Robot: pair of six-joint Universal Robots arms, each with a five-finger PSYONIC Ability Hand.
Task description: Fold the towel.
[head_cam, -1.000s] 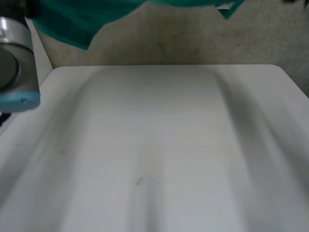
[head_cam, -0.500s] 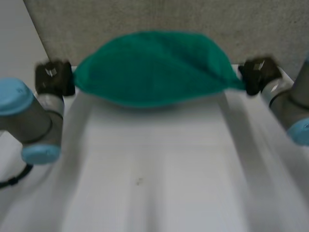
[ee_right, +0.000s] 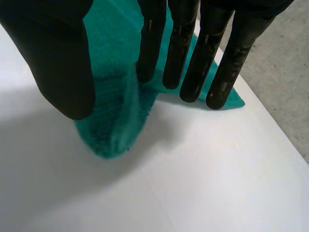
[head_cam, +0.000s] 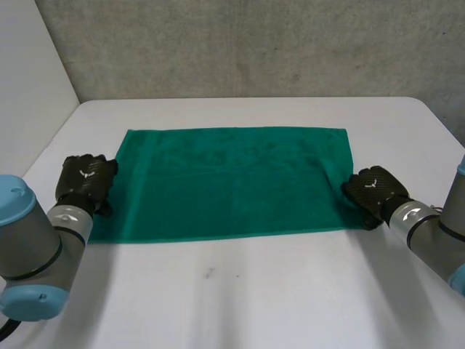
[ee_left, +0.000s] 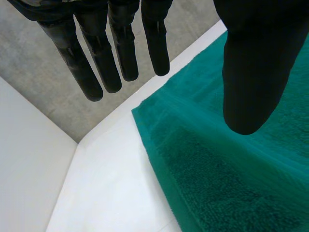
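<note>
Head view: green towel (head_cam: 232, 182) spread flat at the middle of the table (head_cam: 254, 298). Left hand (head_cam: 86, 182) at its left edge, right hand (head_cam: 372, 190) at its right near corner. Wrist views: both hands released, fingers straight, thumbs apart.

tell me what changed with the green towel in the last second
The green terry towel, first held high beyond the white table, then stretched in the air between both hands, came down and now lies flat on it. The left hand and right hand lowered to its side edges, fingers straight, having let go. The table stayed put.
</note>
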